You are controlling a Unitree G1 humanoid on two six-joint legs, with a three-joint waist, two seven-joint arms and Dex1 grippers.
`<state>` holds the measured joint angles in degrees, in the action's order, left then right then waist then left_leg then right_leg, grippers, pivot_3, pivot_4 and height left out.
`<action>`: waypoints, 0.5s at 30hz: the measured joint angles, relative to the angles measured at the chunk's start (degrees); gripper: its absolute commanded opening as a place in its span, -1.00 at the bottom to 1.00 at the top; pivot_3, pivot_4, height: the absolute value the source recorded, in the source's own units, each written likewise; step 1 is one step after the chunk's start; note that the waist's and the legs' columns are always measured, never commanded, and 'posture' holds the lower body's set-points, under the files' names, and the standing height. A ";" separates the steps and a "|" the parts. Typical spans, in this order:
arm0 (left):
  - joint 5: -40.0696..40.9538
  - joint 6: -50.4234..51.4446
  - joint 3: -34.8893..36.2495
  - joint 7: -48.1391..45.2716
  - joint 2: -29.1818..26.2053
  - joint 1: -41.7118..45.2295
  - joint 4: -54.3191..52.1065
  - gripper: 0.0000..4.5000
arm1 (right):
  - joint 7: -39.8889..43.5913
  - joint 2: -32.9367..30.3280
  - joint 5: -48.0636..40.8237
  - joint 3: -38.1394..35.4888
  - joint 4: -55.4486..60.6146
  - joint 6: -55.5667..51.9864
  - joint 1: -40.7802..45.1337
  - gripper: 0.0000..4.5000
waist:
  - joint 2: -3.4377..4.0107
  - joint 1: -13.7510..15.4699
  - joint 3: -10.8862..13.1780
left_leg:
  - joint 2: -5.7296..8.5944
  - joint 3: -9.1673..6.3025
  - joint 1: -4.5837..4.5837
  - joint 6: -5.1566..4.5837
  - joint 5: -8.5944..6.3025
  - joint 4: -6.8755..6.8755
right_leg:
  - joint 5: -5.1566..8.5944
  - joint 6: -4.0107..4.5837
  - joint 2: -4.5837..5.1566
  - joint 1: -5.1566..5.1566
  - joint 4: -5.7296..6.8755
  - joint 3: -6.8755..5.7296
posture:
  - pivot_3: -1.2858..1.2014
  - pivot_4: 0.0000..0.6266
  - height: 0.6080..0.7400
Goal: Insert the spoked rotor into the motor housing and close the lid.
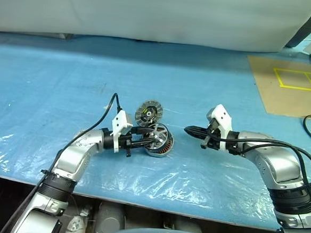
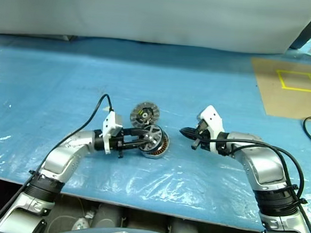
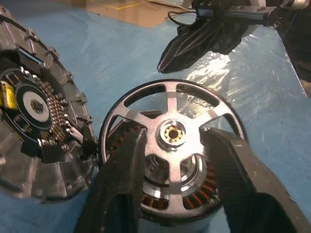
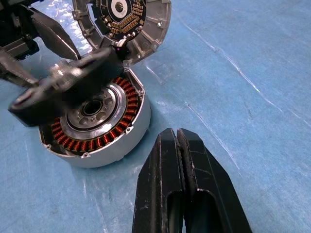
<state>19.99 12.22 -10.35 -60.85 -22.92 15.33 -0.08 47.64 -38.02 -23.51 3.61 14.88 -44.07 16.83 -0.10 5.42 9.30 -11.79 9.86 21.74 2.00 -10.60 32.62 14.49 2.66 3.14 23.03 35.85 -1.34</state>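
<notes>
Left gripper (image 1: 143,139) reaches in level from the robot's left, its two black fingers (image 3: 121,179) straddling the hub of the spoked rotor (image 3: 171,133). In the left wrist view the fingers lie across the spokes on either side of the hub; whether they are pinching the rotor or have let go of it cannot be told from these views.

Rotor sits over the mouth of the motor housing (image 4: 95,131), copper windings visible through the spokes. In the head views it appears tilted against the housing rather than seated flat.

Lid (image 1: 148,112) stands on edge just behind the housing on the blue sheet (image 1: 51,82), touching or nearly touching its wall, inner face toward the robot.

Right gripper (image 1: 197,133) is clamped shut on nothing, hovering near the housing on its right side but clear of it.

Risks, as judged:
- Rotor not square to the bore. If let go while tilted, it may jam on the windings or slide off the rim.
- Housing is unrestrained. Any sideways push from the left fingers could slide it on the slick plastic sheet or knock it into the lid.
- Fingers lie among the spokes. Pulling back may drag the rotor out again.
- Closing the lid over an unseated rotor would leave it cocked.
</notes>
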 measured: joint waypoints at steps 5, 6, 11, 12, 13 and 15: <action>0.65 2.36 0.11 1.73 0.47 0.19 -1.38 0.58 | 0.04 0.06 0.30 0.16 -0.14 0.06 0.00 -1.00 | 0.00 0.02 0.00 | 0.00 0.00 0.00 0.00 0.00 0.04 | 0.01 0.02 0.01 -0.02 0.02 0.00 | 0.03 -0.52 1.00; 0.94 2.85 0.26 1.94 0.44 0.37 -1.84 0.58 | 0.07 0.06 0.32 0.16 -0.22 0.07 0.00 -1.00 | 0.00 0.02 0.00 | 0.00 0.00 0.00 0.00 0.00 0.04 | 0.01 0.03 0.01 -0.02 0.02 0.00 | 0.03 -0.52 1.00; 3.43 4.84 2.59 3.79 0.80 2.80 -4.51 0.58 | 0.20 0.31 0.37 0.16 -0.72 0.11 0.03 -1.00 | 0.00 0.02 0.00 | 0.01 0.00 0.01 -0.01 0.01 0.08 | 0.02 0.04 0.01 -0.03 0.03 0.00 | 0.03 -0.52 1.00; 4.06 5.31 3.19 4.14 0.89 3.07 -5.21 0.58 | 0.28 0.37 0.35 0.16 -0.72 0.11 0.05 -1.00 | 0.00 0.02 0.00 | 0.01 0.00 0.01 -0.01 0.01 0.08 | 0.04 0.07 0.01 -0.03 0.03 0.00 | 0.03 -0.52 1.00; 4.67 5.81 3.65 4.31 0.90 3.44 -5.55 0.58 | 0.37 0.45 0.29 0.16 -0.72 0.10 0.06 -1.00 | 0.00 0.01 0.00 | 0.00 0.00 0.01 -0.01 0.01 0.08 | 0.11 0.19 0.01 -0.03 0.03 0.00 | 0.03 -0.52 1.00; 5.59 6.39 4.10 4.36 0.73 3.81 -6.14 0.58 | 0.61 0.72 -0.04 0.16 -0.71 0.06 0.15 -1.00 | 0.00 -0.06 0.00 | 0.00 0.00 0.00 -0.02 0.01 0.08 | 0.12 0.20 -0.01 -0.03 0.04 0.00 | 0.03 -0.52 1.00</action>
<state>25.58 18.62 -6.26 -56.50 -22.19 19.14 -6.22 48.25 -37.31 -23.55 3.76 14.17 -44.00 16.98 -0.10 5.37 9.30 -11.79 9.86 21.74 1.98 -10.58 32.70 14.61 2.86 3.14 22.99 35.89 -1.34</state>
